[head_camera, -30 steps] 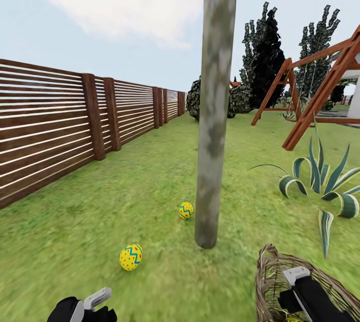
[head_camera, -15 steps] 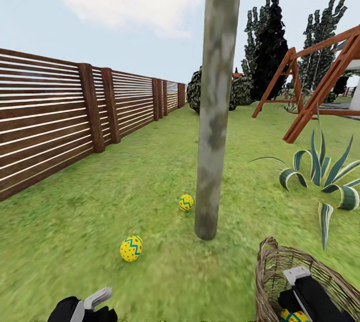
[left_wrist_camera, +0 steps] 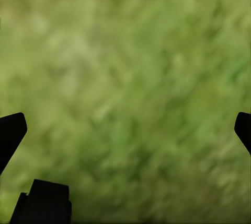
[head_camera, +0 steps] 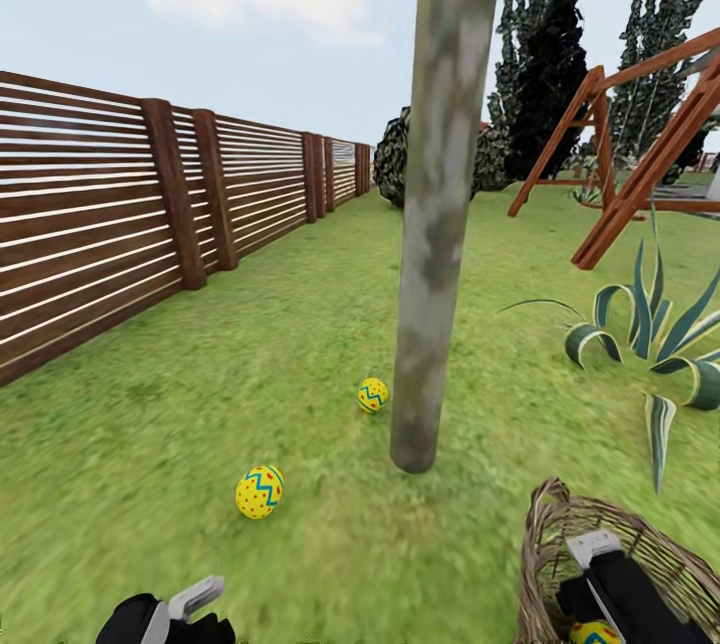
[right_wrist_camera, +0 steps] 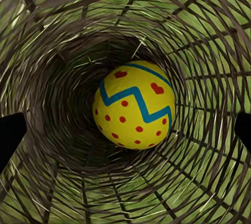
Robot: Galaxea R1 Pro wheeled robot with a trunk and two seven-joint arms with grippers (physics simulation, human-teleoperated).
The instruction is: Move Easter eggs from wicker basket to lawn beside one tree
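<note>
Two Easter eggs out on the lawn [head_camera: 200, 364], one egg in the wicker basket [head_camera: 545, 549].

Nearer egg [head_camera: 260, 492]: yellow with a blue zigzag band and red dots, lying on the grass to the left of the tree trunk [head_camera: 440, 214], a little apart from it. Farther egg [head_camera: 373, 394]: same pattern, just beside the base of the trunk on its left side. Trunk slim, bare, mottled grey-green, rising out of the top of the head view.

Basket at the lower right of the head view, on the grass near the trunk. Third egg [right_wrist_camera: 134, 105] resting at the bottom of the basket [right_wrist_camera: 209, 36], seen straight down through the open weave in the right wrist view; a sliver of it [head_camera: 596, 633] also visible in the head view.

Right pincer [head_camera: 598, 574] reaching down inside the basket, above the egg; fingertips [right_wrist_camera: 10, 135] spread wide at the two edges of the wrist view, holding nothing, not touching the egg.

Left pincer [head_camera: 185, 609] low over bare grass [left_wrist_camera: 125, 78], fingertips [left_wrist_camera: 10, 132] also far apart, holding nothing.

Brown slatted wooden fence [head_camera: 120, 194] along the left, wooden swing frame [head_camera: 640, 154] and a spiky striped plant [head_camera: 650, 334] on the right, dark columnar trees [head_camera: 545, 64] and a round dark bush [head_camera: 392, 159] behind.
</note>
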